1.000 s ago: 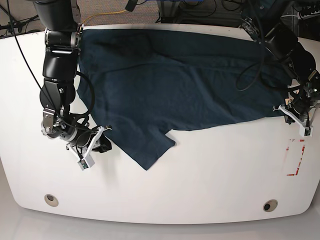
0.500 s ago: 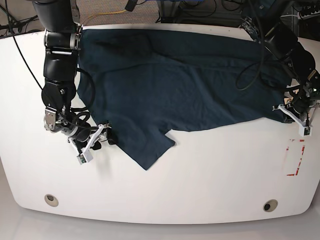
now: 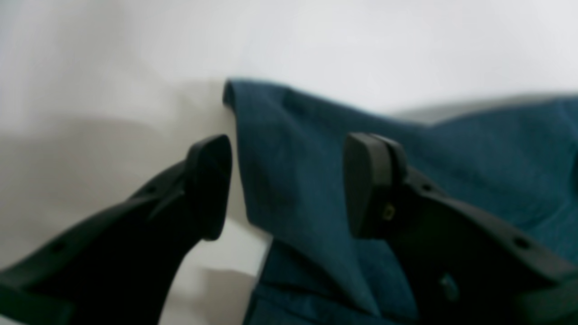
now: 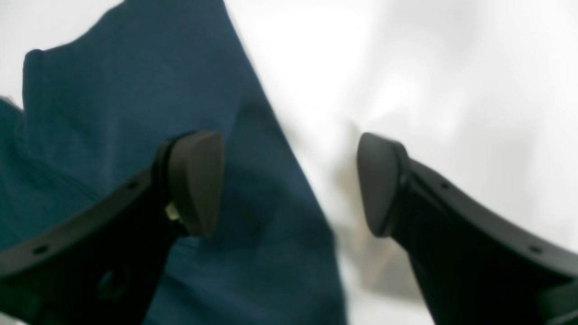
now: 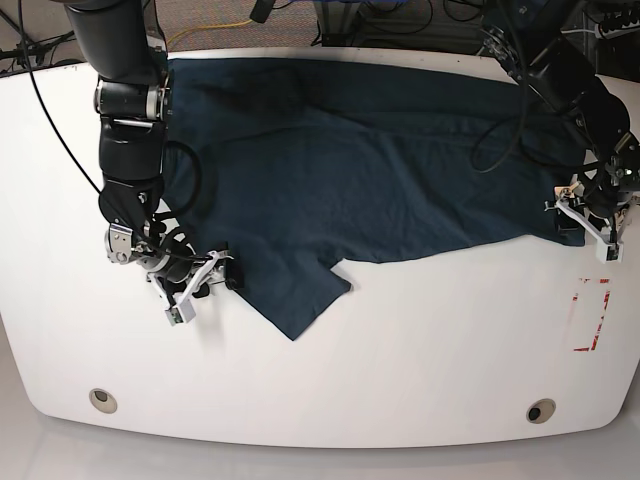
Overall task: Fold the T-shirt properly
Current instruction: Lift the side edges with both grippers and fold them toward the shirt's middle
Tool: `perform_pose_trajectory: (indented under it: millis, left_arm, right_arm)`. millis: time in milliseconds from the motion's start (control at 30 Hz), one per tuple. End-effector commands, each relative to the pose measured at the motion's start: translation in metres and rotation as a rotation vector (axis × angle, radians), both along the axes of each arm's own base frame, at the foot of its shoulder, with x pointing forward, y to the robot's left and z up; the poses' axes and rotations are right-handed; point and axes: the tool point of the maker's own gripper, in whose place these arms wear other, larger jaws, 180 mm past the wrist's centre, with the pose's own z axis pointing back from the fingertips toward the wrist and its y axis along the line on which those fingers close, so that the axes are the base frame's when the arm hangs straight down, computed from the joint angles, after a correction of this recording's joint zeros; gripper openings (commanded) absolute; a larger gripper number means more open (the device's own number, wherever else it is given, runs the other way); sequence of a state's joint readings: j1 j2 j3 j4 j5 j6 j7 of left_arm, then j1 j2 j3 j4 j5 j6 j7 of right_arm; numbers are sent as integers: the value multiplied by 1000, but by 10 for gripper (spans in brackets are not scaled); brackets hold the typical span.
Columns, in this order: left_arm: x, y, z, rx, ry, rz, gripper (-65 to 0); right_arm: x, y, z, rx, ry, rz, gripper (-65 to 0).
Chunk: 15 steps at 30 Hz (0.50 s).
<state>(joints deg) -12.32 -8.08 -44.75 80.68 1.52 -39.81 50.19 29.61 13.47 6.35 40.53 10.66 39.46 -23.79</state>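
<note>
The T-shirt (image 5: 340, 170) lies spread out over the far half of the white table (image 5: 400, 350), with one flap pointing toward the front. My right gripper (image 5: 207, 282) sits at the cloth's front-left edge. In its wrist view the right gripper (image 4: 289, 180) is open, and the T-shirt (image 4: 113, 90) edge runs between its fingers without being pinched. My left gripper (image 5: 583, 220) is at the cloth's right corner. In its wrist view the left gripper (image 3: 289, 180) is open, straddling a raised fold of the T-shirt (image 3: 307, 149).
A red-marked rectangle (image 5: 590, 315) is on the table near its right edge. Two round holes (image 5: 100, 398) (image 5: 541, 410) sit near the front edge. Cables (image 5: 200, 35) hang behind the table's far side.
Both grippers have opened, and the left one let go of the cloth. The right gripper moved down and toward the shirt's edge, and the left one shifted slightly up.
</note>
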Motion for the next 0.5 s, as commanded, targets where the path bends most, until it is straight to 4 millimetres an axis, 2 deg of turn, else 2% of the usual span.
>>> perform_pose_trajectory:
  millis: [0,167,300,400,467]
  left_arm:
    - [12,7,21,21,-68,-1,-287]
    - [15,7,24,27,-97,-2,-287]
    - [14,9,24,27,-98,2,-289]
    - [9,20,26,21,-108,43,-287]
    - [3,32,27,14,-118,112,-287]
  right_arm:
    - [6,20,7,13,-3,37,-206]
    - [4,47,5,47,11,66,-206]
    - [3,57,5,62,11,76,-211]
    - [3,59,5,65,12,77,-285]
    - [3,65,5,75,14,83,-379]
